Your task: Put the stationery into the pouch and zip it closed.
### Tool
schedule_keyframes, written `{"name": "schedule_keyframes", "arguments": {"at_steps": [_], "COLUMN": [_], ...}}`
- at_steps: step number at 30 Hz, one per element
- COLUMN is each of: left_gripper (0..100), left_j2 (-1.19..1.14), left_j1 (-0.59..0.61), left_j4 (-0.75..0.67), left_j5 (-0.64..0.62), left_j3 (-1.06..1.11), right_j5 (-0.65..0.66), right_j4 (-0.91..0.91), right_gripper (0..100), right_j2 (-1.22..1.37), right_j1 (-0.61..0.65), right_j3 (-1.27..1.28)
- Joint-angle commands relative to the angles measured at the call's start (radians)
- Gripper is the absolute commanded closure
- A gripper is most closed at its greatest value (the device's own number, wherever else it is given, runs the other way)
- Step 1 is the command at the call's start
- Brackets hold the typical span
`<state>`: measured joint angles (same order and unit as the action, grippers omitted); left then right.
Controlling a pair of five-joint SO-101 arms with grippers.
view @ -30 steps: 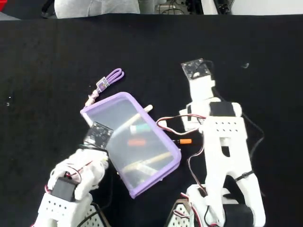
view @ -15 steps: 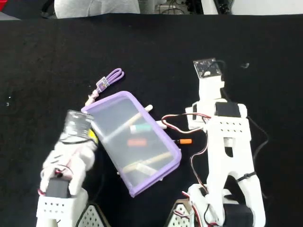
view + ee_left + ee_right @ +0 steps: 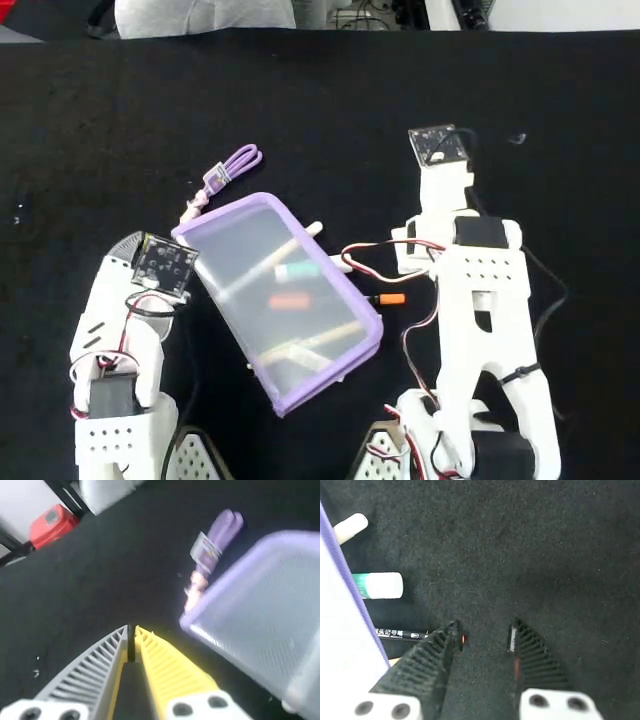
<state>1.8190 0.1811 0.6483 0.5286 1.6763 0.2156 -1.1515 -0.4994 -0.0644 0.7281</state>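
High view gives you the pouch (image 3: pixel 275 300) lying flat mid-table between the arms, with several pieces visible through its clear face. A white stick (image 3: pixel 312 229), a green-and-white tube (image 3: pixel 377 585) and a black pen (image 3: pixel 402 634) poke out past its purple edge, so I judge loading unfinished and the zip not yet drawn. Your left gripper (image 3: pixel 131 632) is clenched on nothing near the pouch's corner; your right gripper (image 3: pixel 485 632) is spread over bare table (image 3: pixel 320 100). White print runs along the pen, and a tag (image 3: pixel 214 178) sits on the purple strap (image 3: pixel 240 158); neither reads reliably.
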Motion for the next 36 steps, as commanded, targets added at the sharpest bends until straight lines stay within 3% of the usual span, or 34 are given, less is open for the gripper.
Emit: {"name": "schedule_keyframes", "arguments": {"at_steps": [1, 7, 12, 17, 25, 28, 31, 36], "left_gripper": [97, 97, 97, 97, 97, 97, 97, 97], "left_j2": [-0.002, -0.071, -0.259, -0.611, -1.318, -1.522, -1.682, -1.872], "left_j1": [0.028, 0.028, 0.035, 0.025, 0.025, 0.024, -0.021, -0.173], "left_j4": [-0.049, -0.005, -0.005, 0.003, 0.005, 0.077, 0.152, 0.158], "left_j5": [-0.138, -0.198, -0.244, -0.347, -0.348, -0.351, -0.350, -0.353], "left_j3": [0.024, 0.019, -0.093, -0.315, -0.625, -0.796, -0.964, -1.167], "right_j5": [-0.008, -0.008, -0.008, -0.008, 0.000, 0.000, 0.000, 0.000], "right_j4": [0.018, 0.018, 0.018, 0.018, 0.018, 0.021, 0.064, 0.086], "right_gripper": [83.5, 83.5, 83.5, 83.5, 83.5, 83.5, 83.5, 83.5], "right_j2": [-0.039, -0.038, -0.038, -0.038, -0.038, -0.038, -0.038, -0.038], "right_j1": [-0.015, -0.015, -0.015, -0.015, -0.015, -0.015, -0.015, -0.017], "right_j3": [-0.004, -0.004, -0.002, -0.002, -0.002, 0.004, 0.027, 0.038]}}
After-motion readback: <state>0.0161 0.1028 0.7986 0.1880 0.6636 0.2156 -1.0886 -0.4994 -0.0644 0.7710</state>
